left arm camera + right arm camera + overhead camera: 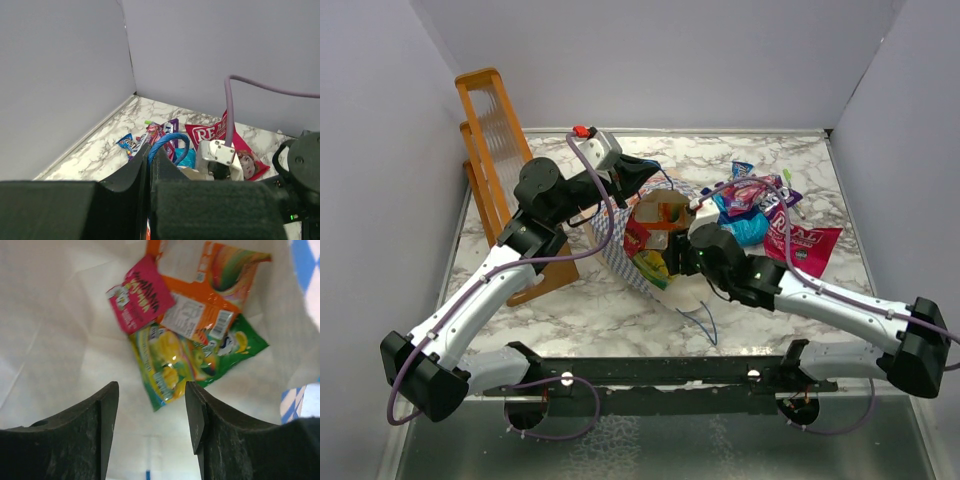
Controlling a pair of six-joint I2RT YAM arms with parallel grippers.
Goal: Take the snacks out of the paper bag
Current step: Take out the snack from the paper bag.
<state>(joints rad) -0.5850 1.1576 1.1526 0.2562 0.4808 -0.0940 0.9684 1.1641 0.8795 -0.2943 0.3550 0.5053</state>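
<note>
The paper bag [617,252] lies open in the middle of the table, its cream inside [60,315] filling the right wrist view. My left gripper [645,178] is shut on the bag's blue cord handle [170,141] at the far rim, the jaws [149,152] pressed together on it. My right gripper [686,246] is open and empty inside the bag's mouth [151,405]. Just ahead of it lie a green-yellow candy bag [185,357], an orange bag [200,305] and a pink packet [140,300]. The "REAL" pouch [802,242] lies outside, on the table at the right.
Several small packets [745,195] lie heaped on the marble beside the pouch, also in the left wrist view [150,136]. An orange wooden rack [500,150] stands at the back left. The bag's other cord handle [700,320] trails toward the near edge. Grey walls enclose the table.
</note>
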